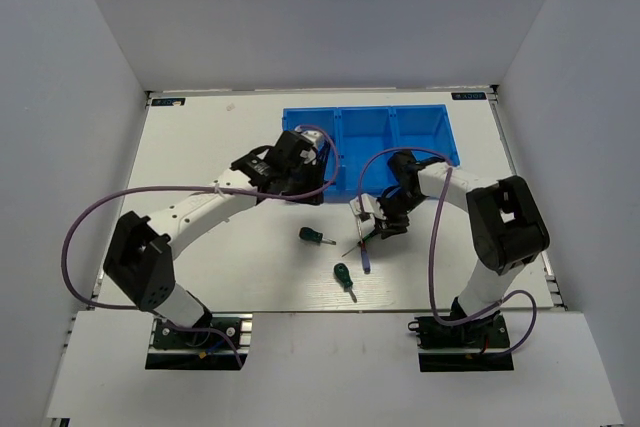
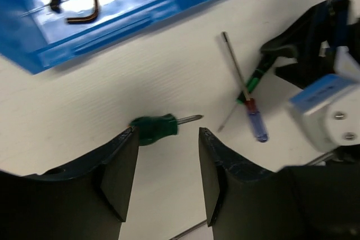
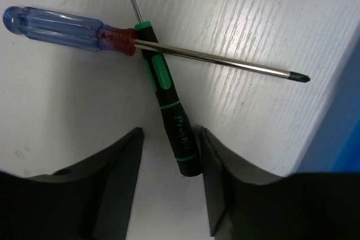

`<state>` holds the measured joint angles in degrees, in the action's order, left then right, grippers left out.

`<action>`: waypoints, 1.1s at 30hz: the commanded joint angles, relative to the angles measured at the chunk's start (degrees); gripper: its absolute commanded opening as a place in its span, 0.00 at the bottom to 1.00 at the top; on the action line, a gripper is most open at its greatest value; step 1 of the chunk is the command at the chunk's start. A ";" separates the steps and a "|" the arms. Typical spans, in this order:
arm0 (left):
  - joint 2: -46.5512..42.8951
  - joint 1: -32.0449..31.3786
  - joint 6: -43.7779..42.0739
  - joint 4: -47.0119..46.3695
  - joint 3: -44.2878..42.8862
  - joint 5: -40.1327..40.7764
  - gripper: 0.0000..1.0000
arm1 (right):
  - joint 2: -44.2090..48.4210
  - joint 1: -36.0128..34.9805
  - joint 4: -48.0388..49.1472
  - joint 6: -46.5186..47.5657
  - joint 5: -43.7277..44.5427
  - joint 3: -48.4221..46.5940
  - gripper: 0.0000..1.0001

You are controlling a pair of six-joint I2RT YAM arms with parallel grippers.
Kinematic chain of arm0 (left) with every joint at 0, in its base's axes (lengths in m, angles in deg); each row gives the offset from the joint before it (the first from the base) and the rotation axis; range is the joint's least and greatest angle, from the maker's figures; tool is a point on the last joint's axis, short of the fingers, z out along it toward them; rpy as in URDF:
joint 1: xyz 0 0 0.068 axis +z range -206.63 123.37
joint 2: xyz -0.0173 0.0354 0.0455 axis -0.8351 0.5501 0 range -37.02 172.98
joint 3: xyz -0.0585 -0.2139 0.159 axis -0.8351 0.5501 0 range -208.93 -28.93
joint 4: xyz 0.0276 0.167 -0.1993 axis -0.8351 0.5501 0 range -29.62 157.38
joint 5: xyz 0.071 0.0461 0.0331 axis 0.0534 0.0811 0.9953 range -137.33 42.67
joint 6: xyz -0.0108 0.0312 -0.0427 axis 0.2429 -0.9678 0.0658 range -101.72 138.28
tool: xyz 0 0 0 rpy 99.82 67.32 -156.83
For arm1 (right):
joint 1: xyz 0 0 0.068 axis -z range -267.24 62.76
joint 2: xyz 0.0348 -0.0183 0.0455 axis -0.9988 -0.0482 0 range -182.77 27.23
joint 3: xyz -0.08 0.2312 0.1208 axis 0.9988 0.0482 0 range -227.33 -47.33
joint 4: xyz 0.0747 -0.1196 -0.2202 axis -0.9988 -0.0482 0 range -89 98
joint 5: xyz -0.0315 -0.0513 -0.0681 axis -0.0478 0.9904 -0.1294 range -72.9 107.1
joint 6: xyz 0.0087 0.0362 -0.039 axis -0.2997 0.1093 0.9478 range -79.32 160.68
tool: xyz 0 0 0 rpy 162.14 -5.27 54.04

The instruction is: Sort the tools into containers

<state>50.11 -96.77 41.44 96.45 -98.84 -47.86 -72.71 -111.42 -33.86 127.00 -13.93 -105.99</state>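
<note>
- Right hand (image 3: 170,134) released, jaws astride the black-green screwdriver (image 3: 160,77); close squarely on its handle, clear of the crossing blue-handled screwdriver (image 3: 53,26).
- Left hand (image 2: 168,132) released, empty.

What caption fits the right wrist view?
Right end effector, open, around the black-green screwdriver that crosses the blue-handled screwdriver on the white table.

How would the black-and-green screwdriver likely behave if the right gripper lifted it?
The black-and-green screwdriver is slim, so probably stiff and light. Its round handle could roll or twist in the right gripper. The blue-handled screwdriver lies across it, so lifting would likely drag or tip that one.
</note>
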 commanded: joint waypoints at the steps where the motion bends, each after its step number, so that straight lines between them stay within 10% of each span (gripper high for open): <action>1: 1.54 -2.92 3.20 -1.00 -4.88 -2.89 0.57 | -0.08 -0.60 1.70 1.66 2.72 1.35 0.45; 6: 1.91 -5.12 10.75 -2.32 -4.54 -3.07 0.54 | 2.46 -0.43 -1.37 -0.27 2.73 2.32 0.01; 18: 2.77 -7.49 20.88 -6.46 1.09 -5.53 0.54 | 17.76 1.86 -0.50 -22.14 15.20 -7.52 0.00; 33: 9.28 -11.18 16.31 -7.70 -2.86 -8.78 0.58 | -0.68 2.65 3.40 -55.90 27.68 -32.07 0.00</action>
<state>58.59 -106.91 59.45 88.63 -98.64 -55.01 -70.24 -108.71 -29.67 82.76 10.16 -128.19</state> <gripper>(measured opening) 0.578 0.249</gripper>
